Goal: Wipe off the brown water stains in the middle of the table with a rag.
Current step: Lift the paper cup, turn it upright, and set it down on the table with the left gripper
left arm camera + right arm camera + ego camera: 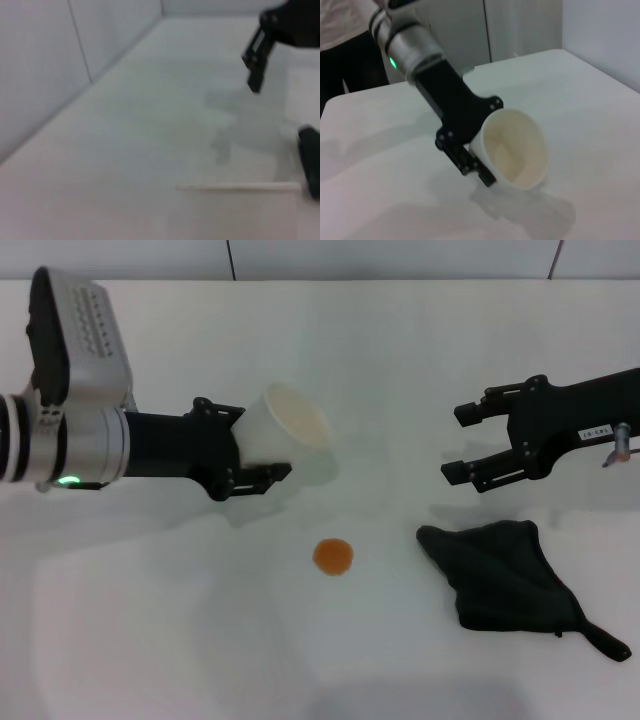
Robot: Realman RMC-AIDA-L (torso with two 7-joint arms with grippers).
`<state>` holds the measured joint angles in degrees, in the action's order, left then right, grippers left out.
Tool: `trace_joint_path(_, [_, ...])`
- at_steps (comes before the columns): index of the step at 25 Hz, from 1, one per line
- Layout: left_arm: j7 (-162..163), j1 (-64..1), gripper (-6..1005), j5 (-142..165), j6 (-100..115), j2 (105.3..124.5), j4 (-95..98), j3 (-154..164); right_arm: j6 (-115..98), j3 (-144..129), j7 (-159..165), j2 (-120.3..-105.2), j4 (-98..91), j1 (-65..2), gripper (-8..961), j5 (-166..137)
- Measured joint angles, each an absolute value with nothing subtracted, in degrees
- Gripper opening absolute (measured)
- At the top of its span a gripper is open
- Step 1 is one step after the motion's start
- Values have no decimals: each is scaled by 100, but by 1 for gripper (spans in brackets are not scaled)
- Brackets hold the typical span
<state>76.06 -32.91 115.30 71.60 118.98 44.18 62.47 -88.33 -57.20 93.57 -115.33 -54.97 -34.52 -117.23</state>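
A small round orange-brown stain sits on the white table near its middle. The black rag lies flat to the stain's right, its thin tail pointing to the front right; its edge shows in the left wrist view. My left gripper is shut on a white paper cup, tilted on its side above the table behind the stain; it also shows in the right wrist view. My right gripper is open and empty, hovering just behind the rag.
A wall with panel seams runs along the table's far edge. A person in a light top and dark trousers stands beyond the table in the right wrist view.
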Motion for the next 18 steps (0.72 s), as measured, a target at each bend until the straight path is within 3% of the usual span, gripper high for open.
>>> trace_joint_path(10, [5438,-3504,493,9474,6572,11916,2316,5936,-8786,-5806,9321,-11549,-5416,-3484,823,-11623])
trace_joint_path(18, [4721,-3438,487,8627,6282,11935,1418,5932,-8762,-5866,9308,-11549,-5413,-3440,823,-11586])
